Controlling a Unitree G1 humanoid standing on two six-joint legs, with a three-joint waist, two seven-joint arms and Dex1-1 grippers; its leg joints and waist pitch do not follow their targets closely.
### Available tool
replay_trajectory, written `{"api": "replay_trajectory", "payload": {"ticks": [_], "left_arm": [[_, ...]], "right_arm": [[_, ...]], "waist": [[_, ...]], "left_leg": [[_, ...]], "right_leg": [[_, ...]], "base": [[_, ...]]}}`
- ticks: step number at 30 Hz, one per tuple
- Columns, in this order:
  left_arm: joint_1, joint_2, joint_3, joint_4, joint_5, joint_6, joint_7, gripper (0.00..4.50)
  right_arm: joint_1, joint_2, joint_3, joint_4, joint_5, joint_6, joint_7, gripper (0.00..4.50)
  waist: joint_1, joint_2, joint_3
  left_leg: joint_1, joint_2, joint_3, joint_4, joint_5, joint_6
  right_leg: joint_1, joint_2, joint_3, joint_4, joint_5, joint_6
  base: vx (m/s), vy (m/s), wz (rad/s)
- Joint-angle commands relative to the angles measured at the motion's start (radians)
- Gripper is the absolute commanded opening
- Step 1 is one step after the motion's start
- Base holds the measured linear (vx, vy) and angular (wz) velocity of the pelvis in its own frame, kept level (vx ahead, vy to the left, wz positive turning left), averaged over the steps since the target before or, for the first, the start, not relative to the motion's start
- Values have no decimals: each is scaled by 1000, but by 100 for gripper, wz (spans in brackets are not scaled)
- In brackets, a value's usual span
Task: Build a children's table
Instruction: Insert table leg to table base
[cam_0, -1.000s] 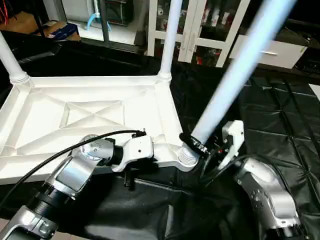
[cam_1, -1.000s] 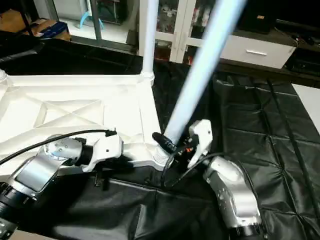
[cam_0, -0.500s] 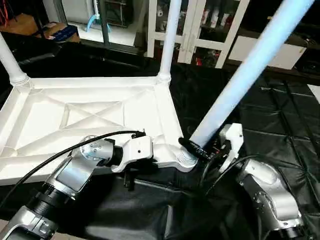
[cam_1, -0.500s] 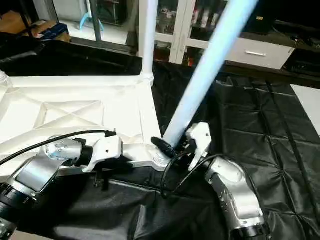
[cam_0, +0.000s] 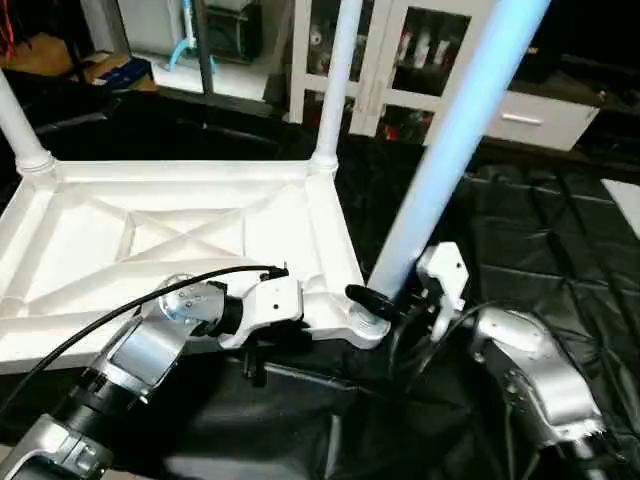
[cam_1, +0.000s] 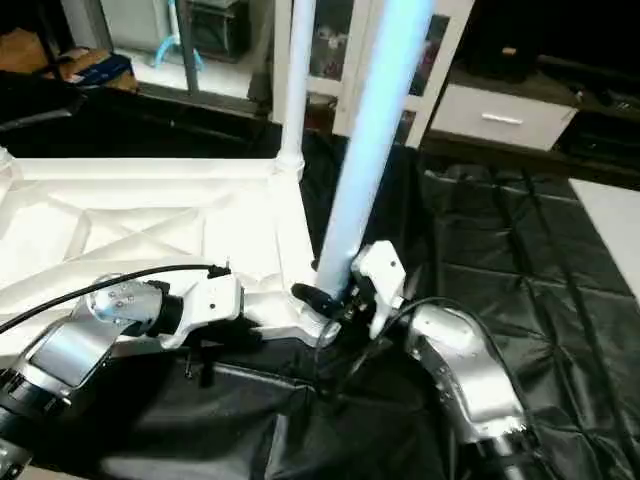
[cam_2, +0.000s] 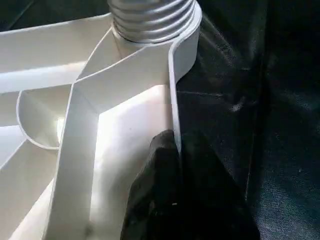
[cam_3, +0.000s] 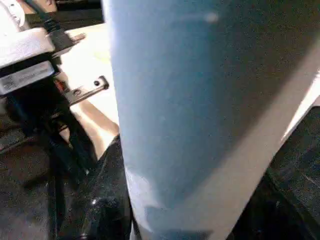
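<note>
Table top (cam_0: 190, 235) lies upside down on the black sheet (cam_0: 560, 230). Right gripper (cam_0: 385, 300) comes in low, jaws closed around the leaning leg (cam_0: 450, 140) at the near corner socket (cam_2: 150, 20). Left gripper (cam_2: 175, 165) is pinched tight on the rim; wrist cam shows the threads.

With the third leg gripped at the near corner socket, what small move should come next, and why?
Probably tip the leg upright with the right gripper: it leans off the line of the corner socket, unlike the upright far leg. The left gripper pinches the table top's rim, steadying it.
</note>
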Motion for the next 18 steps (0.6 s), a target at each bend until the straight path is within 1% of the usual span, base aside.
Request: {"api": "replay_trajectory", "payload": {"ticks": [1, 2, 3, 4, 6, 7, 11, 14, 15, 16, 18], "left_arm": [[19, 1, -23, 8, -1, -8, -17, 0], [18, -1, -23, 7, -1, -7, -15, 0], [19, -2, -23, 6, -1, -7, -14, 0], [19, -2, -23, 6, -1, -7, -13, 0], [20, -2, -20, 3, -2, -5, -10, 0], [21, -1, -20, 2, -1, -4, -9, 0], [23, 1, -19, -4, -1, -1, -8, 0], [24, 2, -19, -6, -2, 0, -10, 0], [22, 1, -20, -4, -1, -3, -12, 0], [21, 1, -20, -1, 1, -4, -13, 0], [18, -1, -19, 1, 4, -6, -12, 0]], "right_arm": [[61, -23, 31, 198, -68, 133, -62, 186], [53, -10, 2, 217, -45, 137, -66, 186], [56, -10, -4, 212, -39, 139, -63, 186], [57, -10, -4, 211, -39, 139, -63, 186], [78, -14, -8, 185, -30, 138, -55, 186], [85, -15, -10, 178, -29, 134, -55, 186], [110, -16, -21, 159, -22, 114, -57, 186], [119, -15, -26, 151, -22, 108, -62, 186], [116, -14, -23, 150, -35, 95, -68, 186], [110, -12, -20, 152, -43, 81, -72, 186], [101, -6, -20, 154, -51, 67, -82, 186]], "waist": [[-8, 16, -5], [-10, 16, -3], [-15, 15, -3], [-17, 16, -5], [-18, 16, -7], [-15, 12, -6], [-13, 12, -8], [-12, 11, -8], [-12, 11, -7], [-13, 16, -7], [-13, 15, -7]], "left_leg": [[10, 62, -46, -93, -491, -40], [12, 62, -47, -94, -513, -43], [15, 61, -51, -93, -543, -46], [13, 62, -55, -96, -545, -48], [8, 63, -57, -99, -538, -49], [10, 64, -55, -99, -532, -45], [9, 64, -49, -99, -500, -39], [6, 64, -48, -100, -493, -37], [6, 64, -48, -101, -497, -37], [9, 64, -48, -100, -505, -40], [7, 64, -50, -101, -511, -41]], "right_leg": [[-9, -58, 37, -94, -550, -125], [-12, -58, 36, -97, -576, -115], [-16, -59, 36, -102, -608, -103], [-13, -59, 35, -101, -603, -96], [-10, -58, 34, -98, -566, -99], [-12, -59, 36, -98, -550, -104], [-10, -58, 39, -95, -487, -123], [-8, -58, 39, -93, -483, -126], [-10, -59, 39, -95, -496, -124], [-12, -59, 40, -98, -506, -120], [-11, -60, 39, -99, -523, -115]], "base": [[0, 0, 0], [0, 0, 0], [0, 0, 0], [0, 0, 0], [0, 0, 0], [0, 0, 0], [0, 0, 0], [0, 0, 0], [0, 0, 0], [0, 0, 0], [0, 0, 0]]}}
